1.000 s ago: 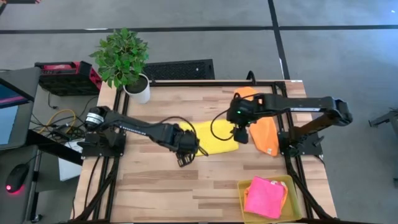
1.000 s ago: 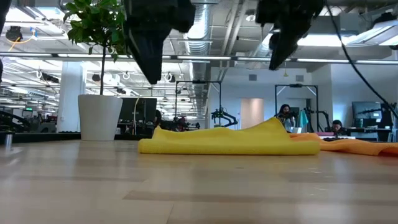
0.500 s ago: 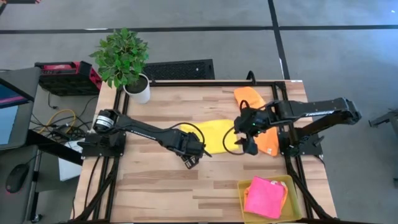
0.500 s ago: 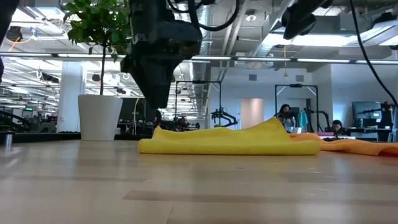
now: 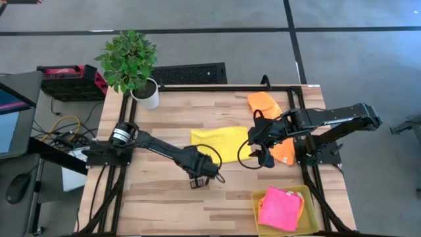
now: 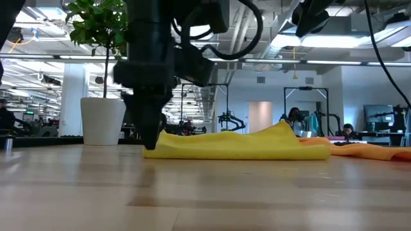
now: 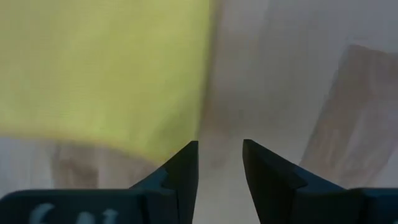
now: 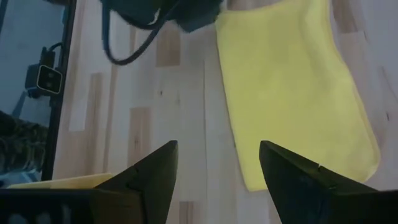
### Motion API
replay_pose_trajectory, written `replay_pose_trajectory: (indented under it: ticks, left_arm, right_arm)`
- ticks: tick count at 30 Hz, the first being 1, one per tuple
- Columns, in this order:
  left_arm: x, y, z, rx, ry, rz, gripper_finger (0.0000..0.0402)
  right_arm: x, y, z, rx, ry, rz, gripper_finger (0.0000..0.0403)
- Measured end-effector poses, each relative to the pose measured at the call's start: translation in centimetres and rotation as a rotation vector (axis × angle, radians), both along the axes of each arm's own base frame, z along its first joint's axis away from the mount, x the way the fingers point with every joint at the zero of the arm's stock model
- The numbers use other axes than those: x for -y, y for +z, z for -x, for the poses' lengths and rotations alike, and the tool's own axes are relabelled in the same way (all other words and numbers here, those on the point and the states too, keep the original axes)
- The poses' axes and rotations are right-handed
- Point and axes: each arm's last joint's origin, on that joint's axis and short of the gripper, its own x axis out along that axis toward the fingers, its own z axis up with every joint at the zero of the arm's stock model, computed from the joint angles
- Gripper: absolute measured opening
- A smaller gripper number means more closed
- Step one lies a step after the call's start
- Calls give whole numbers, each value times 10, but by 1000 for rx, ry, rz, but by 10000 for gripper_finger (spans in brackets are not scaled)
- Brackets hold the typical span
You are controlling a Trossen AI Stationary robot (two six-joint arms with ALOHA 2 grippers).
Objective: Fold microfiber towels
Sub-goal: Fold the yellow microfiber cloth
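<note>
A bright yellow microfiber towel [image 5: 220,143] lies flat near the middle of the pale wooden counter [image 5: 164,197]. The left gripper [image 5: 201,178] sits low just off the towel's near left corner. The right gripper [image 5: 266,157] hovers at the towel's right edge, beside an orange cloth [image 5: 275,125] lying towards the far right. A hot pink cloth [image 5: 279,208] rests in a translucent yellow tray [image 5: 258,196] at the near right corner. A green potted plant in a white pot [image 5: 131,66] stands far left.
</note>
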Motion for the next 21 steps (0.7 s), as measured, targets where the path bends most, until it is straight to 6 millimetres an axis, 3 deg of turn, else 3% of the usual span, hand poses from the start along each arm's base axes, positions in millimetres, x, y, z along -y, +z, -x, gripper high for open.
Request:
replay_pose_trajectory:
  ticks: [7,17,21]
  left_arm:
    - [10,-4,5,1,-108,-233,118]
    - [5,-7,4,-22,-142,-221,118]
    - [-3,-18,7,-40,-123,-188,118]
  right_arm:
    - [2,0,0,0,-7,0,249]
    - [2,0,-1,8,-5,0,249]
    - [2,0,-1,8,-5,0,249]
